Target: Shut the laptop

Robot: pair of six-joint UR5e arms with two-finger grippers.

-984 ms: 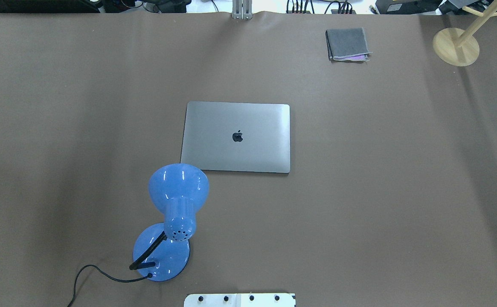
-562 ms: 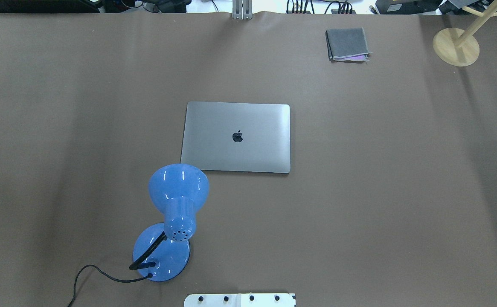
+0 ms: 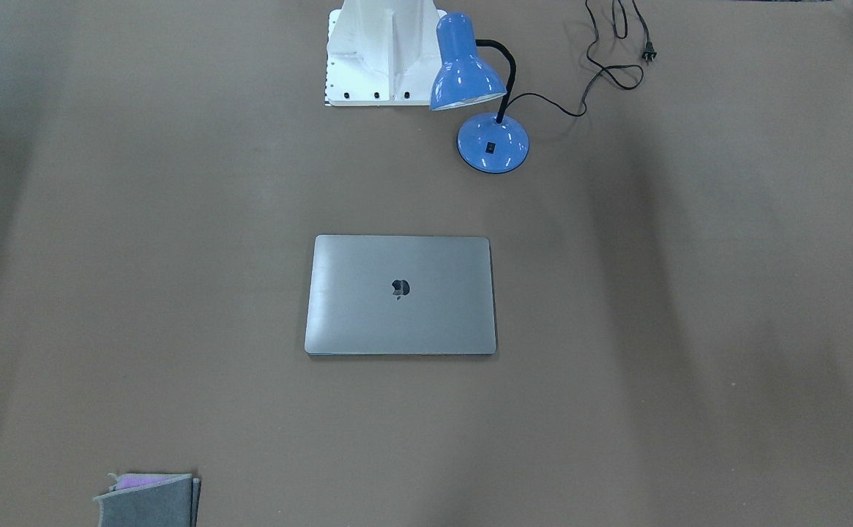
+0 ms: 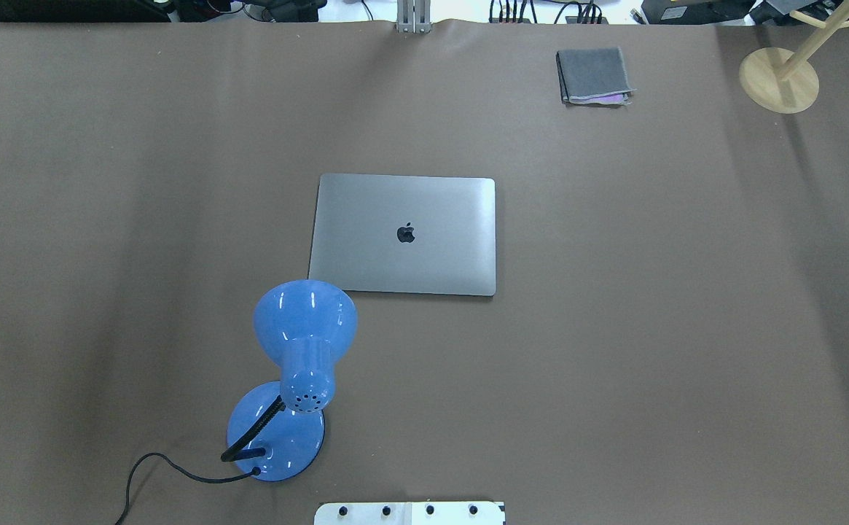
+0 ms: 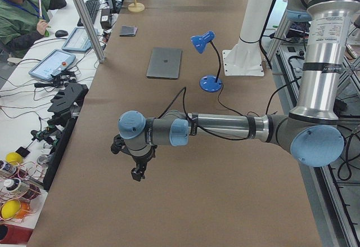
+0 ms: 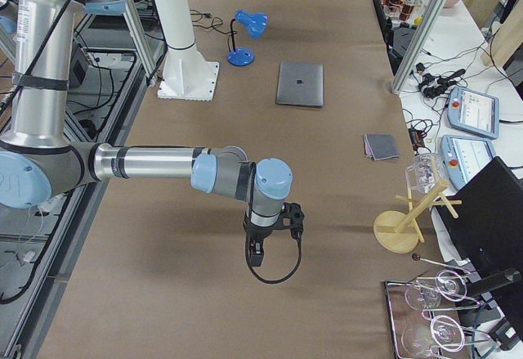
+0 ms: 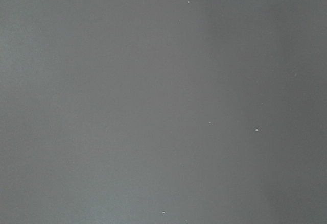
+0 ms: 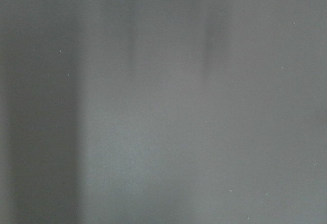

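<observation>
The space-grey laptop point(image 4: 404, 235) lies flat in the middle of the table with its lid shut and the dark apple logo up. It also shows in the front-facing view point(image 3: 400, 294), the exterior left view point(image 5: 165, 63) and the exterior right view point(image 6: 300, 83). My left gripper point(image 5: 137, 172) hangs over bare table far from the laptop, near the table's left end. My right gripper point(image 6: 256, 254) hangs over bare table near the right end. Both show only in the side views, so I cannot tell whether they are open or shut. The wrist views show only plain table surface.
A blue desk lamp point(image 4: 300, 350) stands just in front of the laptop's near left corner, its cord point(image 4: 162, 467) trailing off. A grey felt pouch point(image 4: 594, 76) lies at the far right. A wooden stand point(image 4: 779, 79) is at the far right corner.
</observation>
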